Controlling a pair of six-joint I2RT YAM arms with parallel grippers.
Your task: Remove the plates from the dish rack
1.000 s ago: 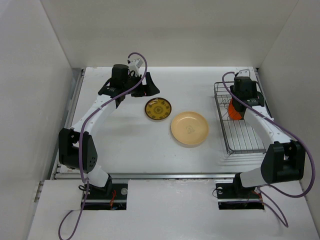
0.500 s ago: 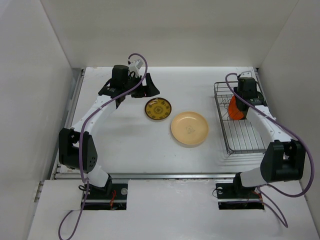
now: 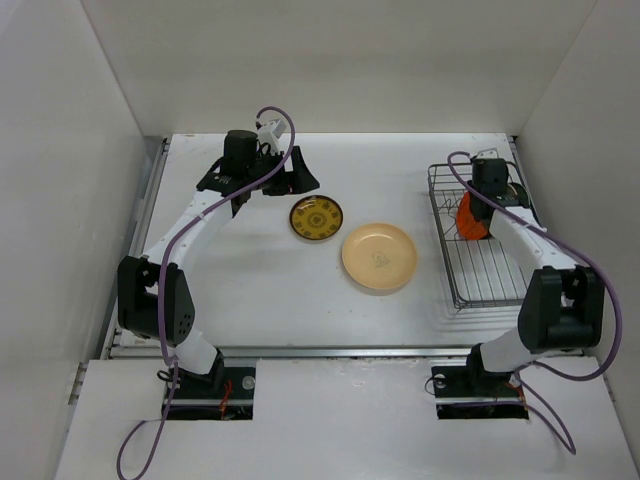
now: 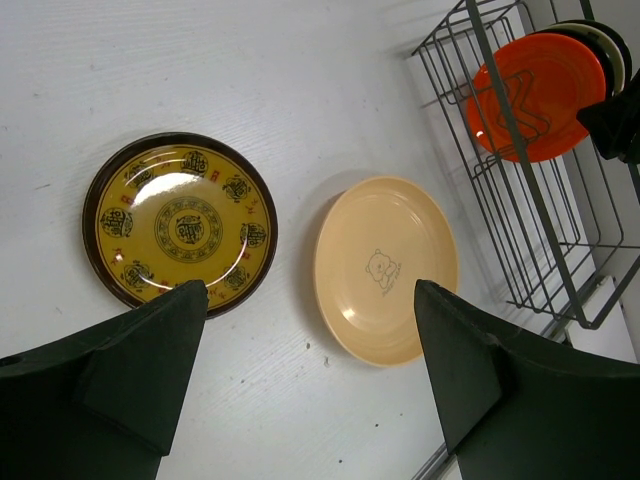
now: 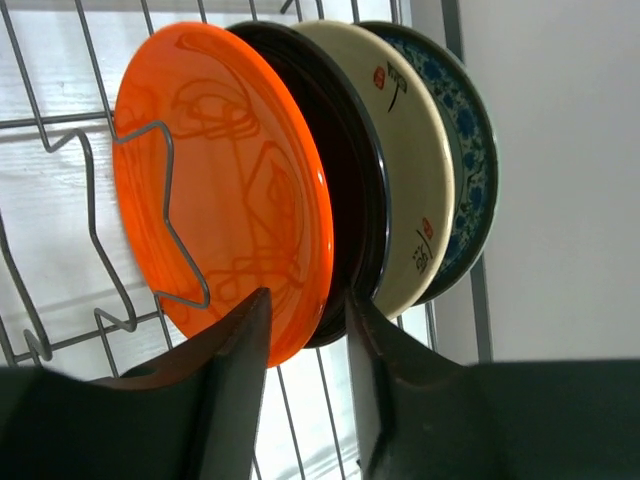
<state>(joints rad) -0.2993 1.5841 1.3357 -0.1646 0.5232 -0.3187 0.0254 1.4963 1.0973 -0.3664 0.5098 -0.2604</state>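
The dish rack (image 3: 490, 275) stands at the right of the table. At its far end an orange-red plate (image 5: 220, 180), a dark plate (image 5: 355, 170), a cream plate (image 5: 405, 160) and a blue-patterned plate (image 5: 465, 140) stand upright, close together. My right gripper (image 5: 305, 300) is closing, its jaws astride the lower rims of the orange-red and dark plates; in the top view it (image 3: 472, 212) is over the rack. A tan-yellow plate (image 3: 379, 257) and a yellow-patterned, dark-rimmed plate (image 3: 316, 218) lie flat on the table. My left gripper (image 4: 310, 290) is open and empty above them.
The rack's wire prongs (image 5: 165, 215) cross in front of the orange-red plate's face. White walls close in the table at the back and both sides; the right wall is just beyond the rack. The rack's near half (image 3: 485, 265) holds nothing.
My right gripper has moved down a little, closer onto the upright plates. The left arm and the plates on the table have not moved.
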